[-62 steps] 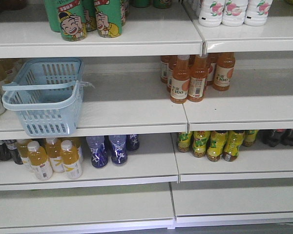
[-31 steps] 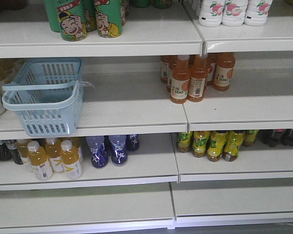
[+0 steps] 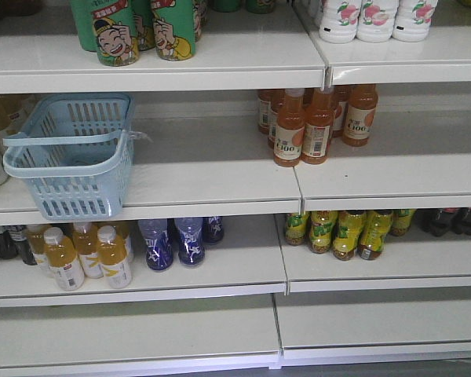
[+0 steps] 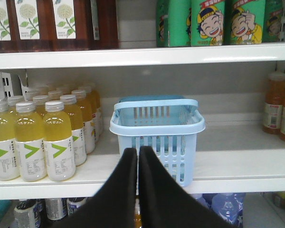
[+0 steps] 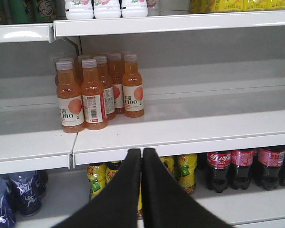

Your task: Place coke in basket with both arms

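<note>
I see white shelves (image 3: 212, 184) — basket (image 3: 71, 157) on the middle tier, coke (image 5: 219, 170) one tier down; left claw (image 4: 137, 151) and right claw (image 5: 141, 152) clenched, empty.

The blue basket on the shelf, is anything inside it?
No bottle shows inside the basket, only its slotted walls. Its handle and front rim cover part of the floor.

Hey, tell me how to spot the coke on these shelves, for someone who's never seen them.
Find the white shelf holding the cluster of orange drink bottles, then drop to the next shelf down. At its right end, past the yellow-labelled bottles, stands a row of coke bottles. Unlike the yellow ones beside them, they hold dark liquid and wear red labels with white writing.
</note>
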Robot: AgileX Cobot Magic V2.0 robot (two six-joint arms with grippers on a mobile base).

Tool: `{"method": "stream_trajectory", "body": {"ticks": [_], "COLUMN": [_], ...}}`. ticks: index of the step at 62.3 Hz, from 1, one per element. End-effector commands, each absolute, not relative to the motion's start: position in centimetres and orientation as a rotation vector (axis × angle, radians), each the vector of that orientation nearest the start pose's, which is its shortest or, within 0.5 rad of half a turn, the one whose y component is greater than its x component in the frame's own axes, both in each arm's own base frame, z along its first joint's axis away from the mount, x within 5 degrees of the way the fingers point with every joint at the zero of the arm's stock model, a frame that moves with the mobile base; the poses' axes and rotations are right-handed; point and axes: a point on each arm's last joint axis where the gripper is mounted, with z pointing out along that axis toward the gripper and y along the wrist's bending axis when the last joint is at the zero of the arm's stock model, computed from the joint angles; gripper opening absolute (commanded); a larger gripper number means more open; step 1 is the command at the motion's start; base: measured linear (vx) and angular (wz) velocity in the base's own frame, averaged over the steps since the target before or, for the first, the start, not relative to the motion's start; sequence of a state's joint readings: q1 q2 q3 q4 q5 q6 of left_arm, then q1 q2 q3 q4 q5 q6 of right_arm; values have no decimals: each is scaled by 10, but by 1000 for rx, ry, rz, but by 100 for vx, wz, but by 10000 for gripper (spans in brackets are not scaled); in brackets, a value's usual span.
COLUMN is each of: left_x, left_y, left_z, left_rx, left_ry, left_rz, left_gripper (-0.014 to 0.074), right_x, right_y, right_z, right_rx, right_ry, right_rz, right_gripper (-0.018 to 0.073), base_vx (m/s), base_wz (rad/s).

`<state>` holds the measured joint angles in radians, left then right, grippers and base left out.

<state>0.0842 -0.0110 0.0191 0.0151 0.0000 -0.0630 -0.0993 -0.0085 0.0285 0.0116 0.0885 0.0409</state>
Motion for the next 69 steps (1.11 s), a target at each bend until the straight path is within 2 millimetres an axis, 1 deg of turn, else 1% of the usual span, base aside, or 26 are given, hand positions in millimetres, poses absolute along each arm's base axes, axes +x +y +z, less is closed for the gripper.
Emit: {"method": "stream_trajectory", "body": {"ticks": [1, 8, 13, 18, 22, 31, 43, 47, 60, 69], "left_x": [51, 54, 60, 70, 79, 99, 114, 117, 116, 116], "left_y": [4, 4, 4, 5, 6, 8, 9, 9, 8, 8], "left_z": [241, 269, 284, 296, 302, 306, 303, 304, 310, 310], "left_rx": [-53, -14, -7, -10, -12, -28, -24, -22, -16, -14], "left_ry": [1341, 1330, 1364, 1414, 1465, 1566, 1599, 1583, 1509, 1511], "left_rz": [61, 105, 116, 114, 114, 99, 97, 96, 93, 95], "left_gripper": [-5, -5, -5, -5, -5, -5, -5, -5, 2, 45], "right_x": [56, 56, 56, 56, 56, 56, 56, 56, 56, 56], "right_y": [-6, -6, -6, -6, -6, -6, -6, -6, -6, -6], "right_z": [197, 197, 197, 197, 197, 197, 197, 197, 197, 197], "right_rx": [114, 114, 114, 114, 114, 114, 114, 114, 114, 114], "right_ry": [1520, 1520, 1520, 1520, 1520, 1520, 1520, 1520, 1520, 1520], "right_rz": [-51, -51, -51, -51, -51, -51, -51, -51, -51, -51], "right_gripper": [-10, -10, -10, -10, -10, -10, -10, -10, -10, -10], "base_vx": [0, 0, 0, 0, 0, 0, 0, 0, 0, 0], "base_wz": [0, 0, 0, 0, 0, 0, 0, 0, 0, 0]}}
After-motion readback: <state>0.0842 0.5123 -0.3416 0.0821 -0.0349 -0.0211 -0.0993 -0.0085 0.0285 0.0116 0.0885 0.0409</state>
